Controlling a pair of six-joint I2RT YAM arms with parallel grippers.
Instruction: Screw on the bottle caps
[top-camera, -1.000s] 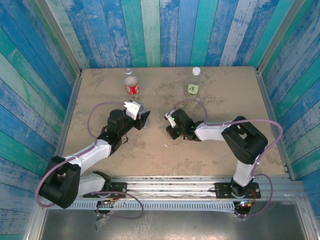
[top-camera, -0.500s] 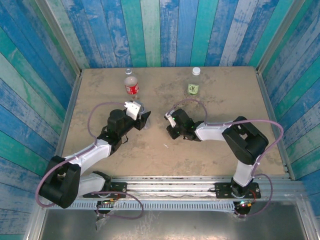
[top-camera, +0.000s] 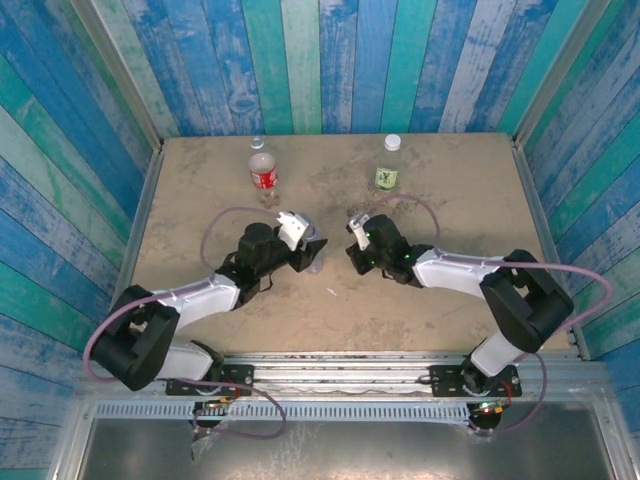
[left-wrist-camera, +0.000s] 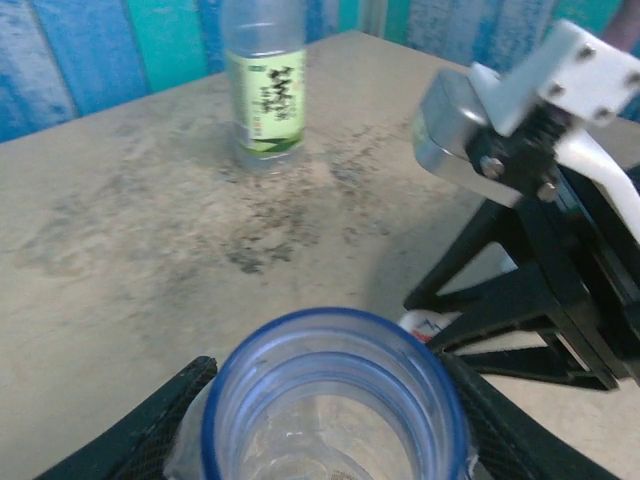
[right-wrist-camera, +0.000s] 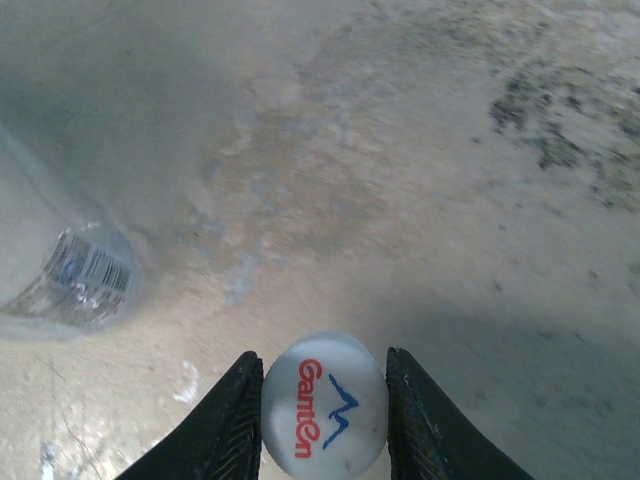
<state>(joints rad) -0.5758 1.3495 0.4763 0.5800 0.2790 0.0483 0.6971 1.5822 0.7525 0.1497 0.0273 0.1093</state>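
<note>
**Bringing a Cap Toward the Open Bottle**

Gripping the slim, bluish bottle near the middle of the counter, the left jaws are closed on it, one finger on each side just under the blue-rimmed neck. Its mouth is bare, with nothing on the thread. Just beside it, to its right in the overhead view, the right jaws are pinched narrow on a white cap printed in red and blue. They hold it by its rim, clear of the counter. Cap and bottle are near each other but apart.

At the far side of the counter, the green-labelled bottle stands upright with a white cap on top, so that one looks finished. The red-labelled bottle stands upright to its left. Its top is pale and too small to show whether a cap sits there, or how tightly.

By this reading, one bottle of the three is capped and the second is in hand. The held cap has yet to be carried over the open mouth, set down flat and turned while the left jaws steady the bottle. The red-labelled bottle may need attention afterwards.
</note>
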